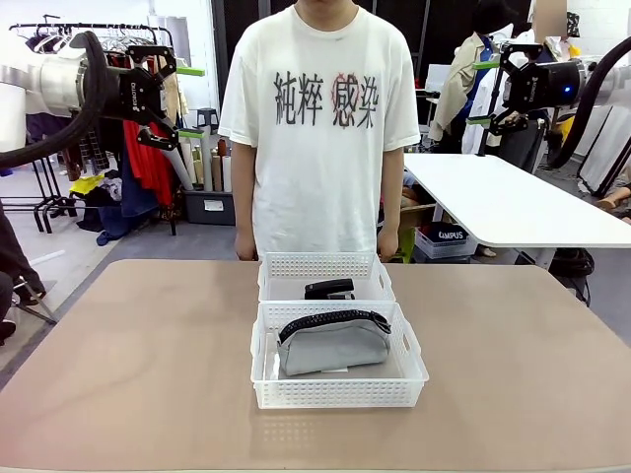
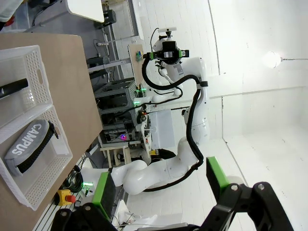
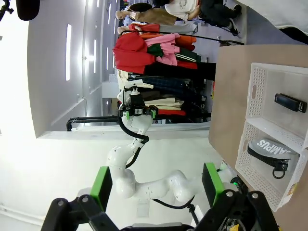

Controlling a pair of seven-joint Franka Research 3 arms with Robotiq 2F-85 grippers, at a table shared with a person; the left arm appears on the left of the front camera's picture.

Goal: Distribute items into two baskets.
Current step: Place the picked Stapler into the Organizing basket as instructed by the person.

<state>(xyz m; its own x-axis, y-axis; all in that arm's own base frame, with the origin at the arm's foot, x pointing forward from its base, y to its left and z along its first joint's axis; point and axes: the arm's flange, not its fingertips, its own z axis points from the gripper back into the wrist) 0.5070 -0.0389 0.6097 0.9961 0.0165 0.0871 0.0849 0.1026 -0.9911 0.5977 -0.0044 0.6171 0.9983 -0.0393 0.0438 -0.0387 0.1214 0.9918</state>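
The grey pouch [image 1: 330, 342] with a black zipper lies in the larger, nearer basket [image 1: 340, 394] at the table's middle. The black stapler [image 1: 328, 289] lies in the smaller basket [image 1: 320, 265] right behind it. My left gripper [image 1: 192, 101] hangs high at the far left, open and empty. My right gripper [image 1: 481, 93] hangs high at the far right, also open and empty. The left wrist view has its open gripper [image 2: 161, 187] far from the pouch [image 2: 29, 144] and stapler [image 2: 13, 88]. From the right wrist, the open gripper [image 3: 156, 185] is well off from the pouch [image 3: 269, 149] and stapler [image 3: 290, 102].
A person in a white T-shirt [image 1: 320, 128] stands at the table's far edge behind the baskets, hands down at the sides. The brown table [image 1: 128, 365] is bare on both sides of the baskets. A white table [image 1: 503, 197] stands behind at the right.
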